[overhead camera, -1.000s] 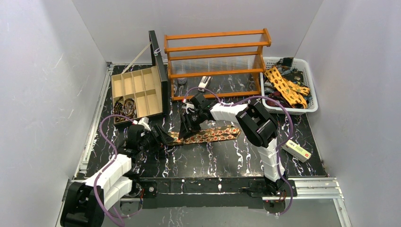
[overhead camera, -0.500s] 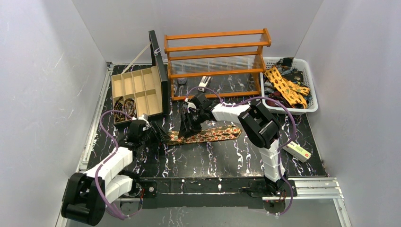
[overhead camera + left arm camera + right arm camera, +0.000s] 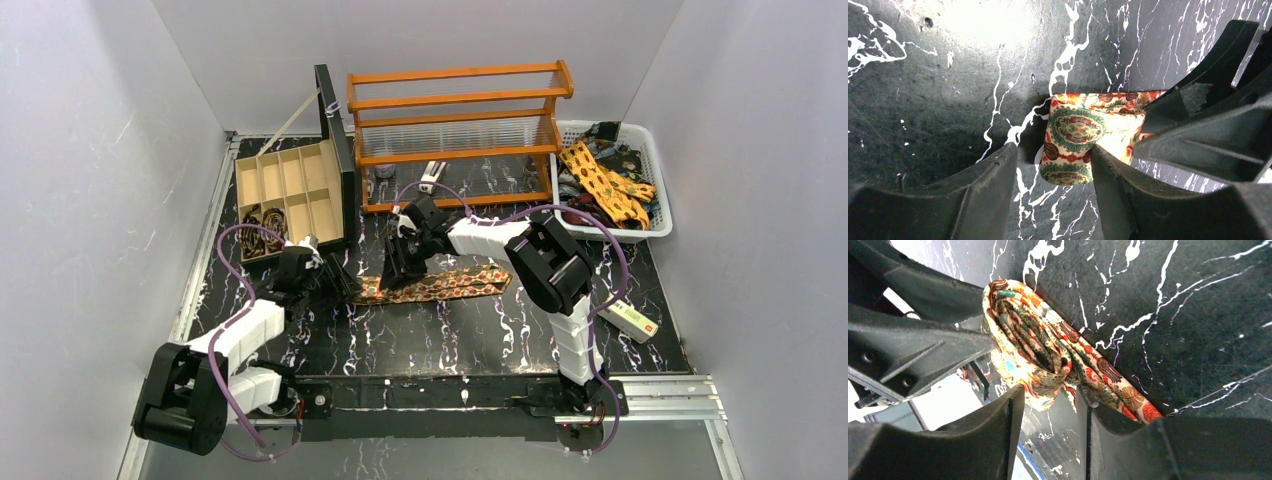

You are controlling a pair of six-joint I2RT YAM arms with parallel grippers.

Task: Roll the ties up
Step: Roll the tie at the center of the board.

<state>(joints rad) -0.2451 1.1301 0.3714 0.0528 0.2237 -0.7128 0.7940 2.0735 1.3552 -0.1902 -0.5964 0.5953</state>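
Note:
A brown-red tie (image 3: 455, 283) with gold-green motifs lies flat across the table's middle, its left end rolled into a small coil. My left gripper (image 3: 345, 287) is at that coil. In the left wrist view the coil (image 3: 1073, 132) sits past the tips of my left gripper (image 3: 1055, 155), touching only the right finger, with the jaws apart. My right gripper (image 3: 392, 275) comes from the far side. In its wrist view the spiral coil (image 3: 1028, 340) fills the gap at the tips of my right gripper (image 3: 1048, 392), touching both fingers.
A wooden compartment box (image 3: 290, 185) with its lid up stands at the back left, with rolled ties (image 3: 262, 228) in its near cells. An orange rack (image 3: 455, 130) is behind. A white basket (image 3: 640, 232) holds loose ties (image 3: 600, 185). A white-and-red box (image 3: 628, 318) lies at right.
My left gripper has shifted only slightly at the tie's rolled end and partly closed its jaws. The right gripper has shifted only slightly at the coil.

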